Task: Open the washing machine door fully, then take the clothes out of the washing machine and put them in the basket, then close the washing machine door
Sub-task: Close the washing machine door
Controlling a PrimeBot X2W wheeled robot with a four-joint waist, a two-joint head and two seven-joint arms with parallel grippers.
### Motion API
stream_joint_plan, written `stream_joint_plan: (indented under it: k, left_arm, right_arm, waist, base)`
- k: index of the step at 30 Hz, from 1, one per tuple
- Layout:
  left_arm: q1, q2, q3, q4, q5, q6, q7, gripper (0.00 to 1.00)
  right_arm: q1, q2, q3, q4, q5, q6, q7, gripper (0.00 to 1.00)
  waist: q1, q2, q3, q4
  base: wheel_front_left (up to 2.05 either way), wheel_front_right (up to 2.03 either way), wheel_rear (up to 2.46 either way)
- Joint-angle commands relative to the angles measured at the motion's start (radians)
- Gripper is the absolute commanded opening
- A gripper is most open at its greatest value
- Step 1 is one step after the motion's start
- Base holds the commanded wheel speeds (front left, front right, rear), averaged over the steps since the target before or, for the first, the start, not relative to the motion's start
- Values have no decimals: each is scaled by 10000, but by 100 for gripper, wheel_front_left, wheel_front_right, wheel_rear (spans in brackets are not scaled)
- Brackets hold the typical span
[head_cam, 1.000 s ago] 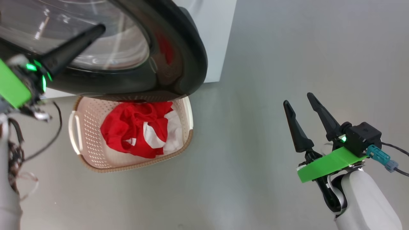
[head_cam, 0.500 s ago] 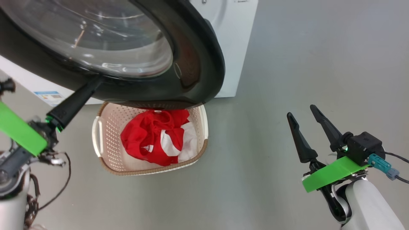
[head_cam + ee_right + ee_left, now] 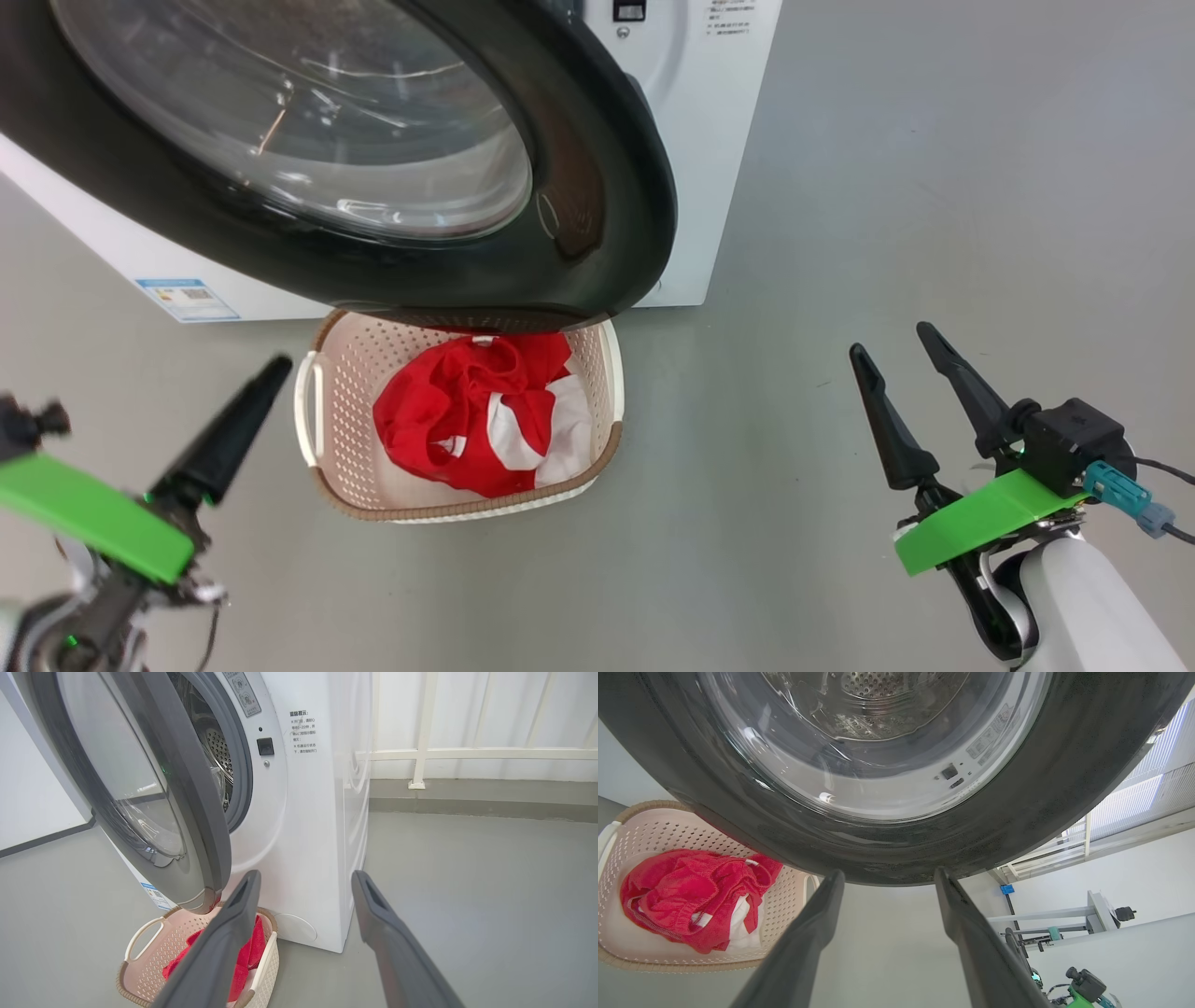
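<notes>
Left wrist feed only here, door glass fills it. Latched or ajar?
Observer: Ajar. Right wrist view shows the washing machine door swung off the washing machine, a gap at its free edge.
Operator: Right end effector?
Observer: The right end effector is open, holding nothing, off to the right of the basket.
Operator: Drum empty?
Observer: The drum strip in the gap shows bare steel; the rest is hidden.

Grey floor (image 3: 840,187) smooth; white railing (image 3: 467,753) along far edge; white wall (image 3: 28,802), dark skirting (image 3: 46,839).
</notes>
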Motion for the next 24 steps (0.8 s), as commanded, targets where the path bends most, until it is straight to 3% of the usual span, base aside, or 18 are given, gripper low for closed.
stream_joint_plan:
  k: [1, 24]
  left_arm:
    - [-89, 424, 359, -183, 99, -100, -136, 100]
    - [1158, 1820, -2356, 1827, 895, -100, -6239, 100]
  right_arm:
    - [254, -66, 196, -216, 77, 16, -46, 100]
    - [620, 185, -144, -271, 77, 16, -46, 100]
  waist:
    - [-1, 0, -2, -18]
    - [-1, 0, -132, -977]
  base:
    - [0, 0, 0]
    - [0, 0, 0]
